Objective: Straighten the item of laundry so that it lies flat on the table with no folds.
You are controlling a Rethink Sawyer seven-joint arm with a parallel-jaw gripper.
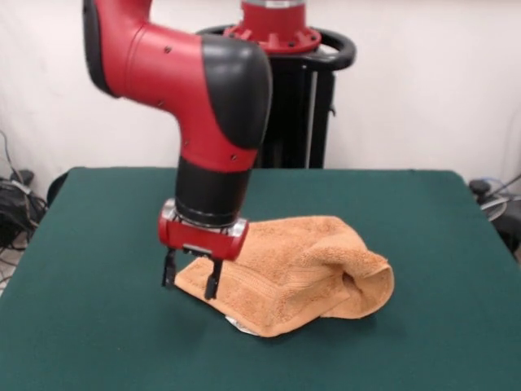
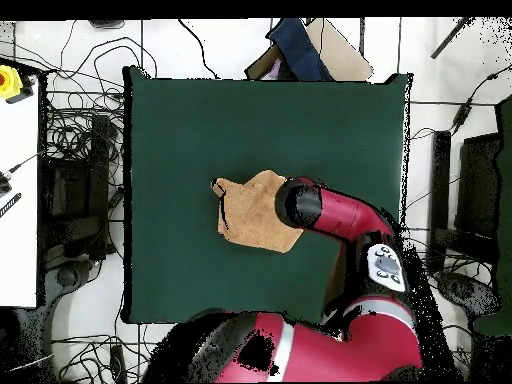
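Observation:
The orange-tan towel [image 1: 301, 273] lies bunched and folded over itself near the middle of the green table [image 1: 89, 326], with a rolled fold at its right end and a bit of white tag [image 1: 241, 327] at its front edge. In the overhead view the towel [image 2: 252, 212] is a crumpled patch on the table [image 2: 190, 130]. My gripper [image 1: 191, 278] points straight down at the towel's left corner, its two black fingers [image 1: 213, 283] apart, with the corner between them. In the overhead view the arm's wrist hides the gripper.
The red and black arm [image 1: 203, 90] comes down from the upper left. The black pedestal [image 1: 297, 98] stands at the table's far side. In the overhead view the arm [image 2: 345, 225] covers the towel's right edge, and cables and boxes lie around the table.

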